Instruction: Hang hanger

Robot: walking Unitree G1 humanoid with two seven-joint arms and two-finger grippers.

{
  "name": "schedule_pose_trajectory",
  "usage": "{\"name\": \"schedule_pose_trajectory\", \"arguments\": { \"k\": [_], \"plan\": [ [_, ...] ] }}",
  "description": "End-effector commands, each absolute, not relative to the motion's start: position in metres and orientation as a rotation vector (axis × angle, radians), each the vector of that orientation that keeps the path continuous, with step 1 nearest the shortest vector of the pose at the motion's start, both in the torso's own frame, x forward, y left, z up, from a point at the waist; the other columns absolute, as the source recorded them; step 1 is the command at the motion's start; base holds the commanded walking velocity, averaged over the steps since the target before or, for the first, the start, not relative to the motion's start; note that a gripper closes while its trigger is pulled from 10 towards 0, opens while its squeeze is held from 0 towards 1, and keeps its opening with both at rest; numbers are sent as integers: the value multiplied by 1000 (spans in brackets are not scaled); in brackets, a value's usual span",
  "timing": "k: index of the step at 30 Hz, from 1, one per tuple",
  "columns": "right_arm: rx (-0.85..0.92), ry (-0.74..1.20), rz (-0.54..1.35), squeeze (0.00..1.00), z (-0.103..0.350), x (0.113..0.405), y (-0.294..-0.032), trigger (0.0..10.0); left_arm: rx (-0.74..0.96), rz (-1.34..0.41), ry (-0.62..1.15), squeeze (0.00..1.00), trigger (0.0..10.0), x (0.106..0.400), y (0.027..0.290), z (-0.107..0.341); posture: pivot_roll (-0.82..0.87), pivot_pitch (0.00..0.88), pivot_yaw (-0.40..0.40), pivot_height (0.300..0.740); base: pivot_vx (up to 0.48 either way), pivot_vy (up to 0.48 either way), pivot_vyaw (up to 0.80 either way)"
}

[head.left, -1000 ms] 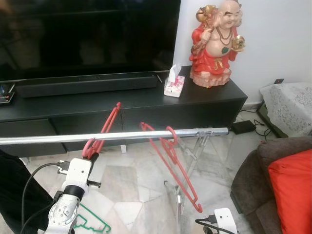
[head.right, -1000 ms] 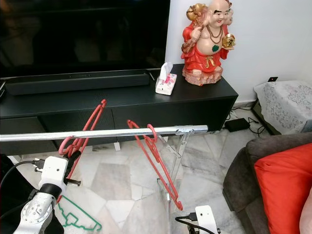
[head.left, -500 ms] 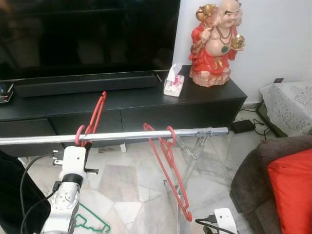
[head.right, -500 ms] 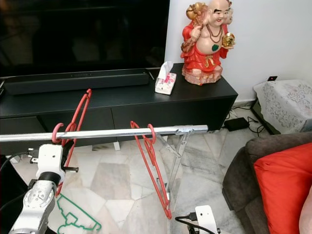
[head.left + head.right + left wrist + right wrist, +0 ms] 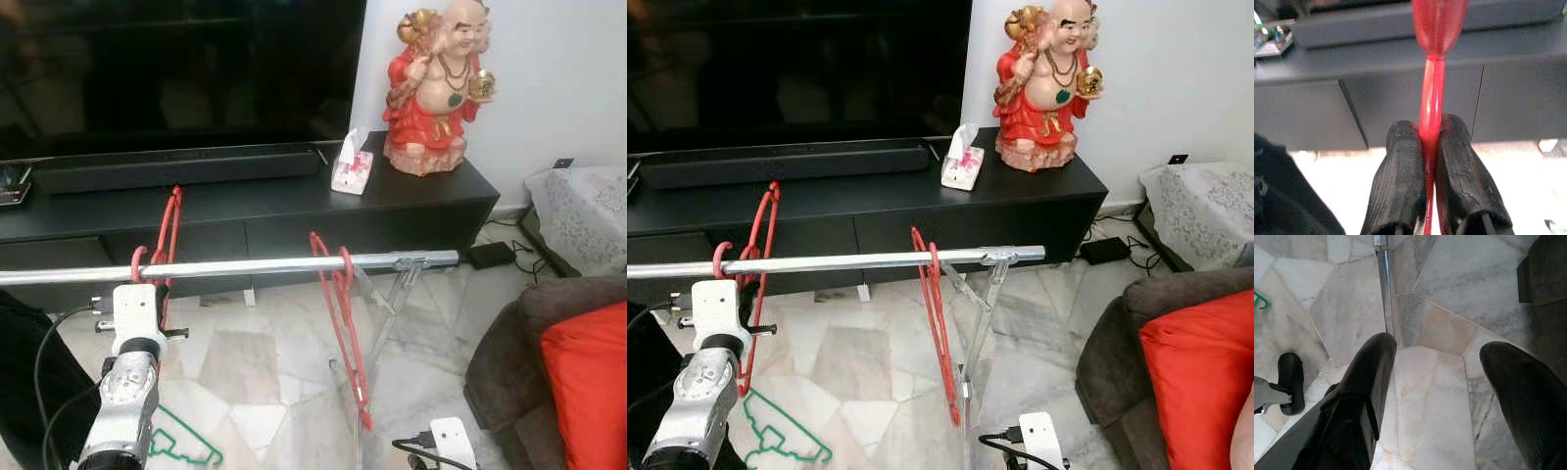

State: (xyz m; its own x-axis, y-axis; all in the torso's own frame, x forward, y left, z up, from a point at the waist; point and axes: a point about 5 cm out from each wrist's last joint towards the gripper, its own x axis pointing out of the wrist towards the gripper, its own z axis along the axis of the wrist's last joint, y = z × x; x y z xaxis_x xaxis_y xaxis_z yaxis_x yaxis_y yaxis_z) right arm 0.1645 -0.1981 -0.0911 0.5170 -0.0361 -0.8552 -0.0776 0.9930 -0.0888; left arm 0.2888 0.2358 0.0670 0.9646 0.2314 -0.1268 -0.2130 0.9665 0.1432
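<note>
Left pincer (image 5: 1432, 161) clamping red hanger (image 5: 1431, 107), rail (image 5: 294, 265)

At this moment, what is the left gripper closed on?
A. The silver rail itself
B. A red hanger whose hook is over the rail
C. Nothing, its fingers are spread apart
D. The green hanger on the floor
B. The left gripper has both black fingers pressed against the red hanger, whose hook sits over the silver rail; the green hanger lies on the floor below.
</note>
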Motion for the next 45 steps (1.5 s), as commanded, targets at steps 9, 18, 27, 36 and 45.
{"name": "schedule_pose_trajectory", "arguments": {
  "k": [9, 18, 27, 36, 45],
  "plan": [
    [-111, 1025, 14, 0, -91, 164, -200, 10000, 117, 227, 235, 0, 10000, 284, 230, 55, -18, 0, -55, 740, 0, 0, 0],
    [-109, 1024, 12, 0, -91, 164, -200, 10000, 111, 186, 141, 1000, 10000, 280, 219, 65, -16, 0, -55, 740, 0, 0, 0],
    [-106, 1022, 11, 0, -91, 164, -199, 10000, 92, 154, 76, 1000, 10000, 272, 211, 74, -20, 3, -50, 740, 0, 0, 0],
    [-102, 1021, 9, 0, -91, 164, -199, 10000, 121, 147, 15, 1000, 10000, 256, 209, 86, -19, 6, -47, 740, 0, 0, 0],
    [-105, 1021, 12, 0, -91, 164, -200, 10000, 186, 131, -60, 1000, 10000, 226, 207, 103, -15, 16, -44, 740, 0, 0, 0]
  ]
}}
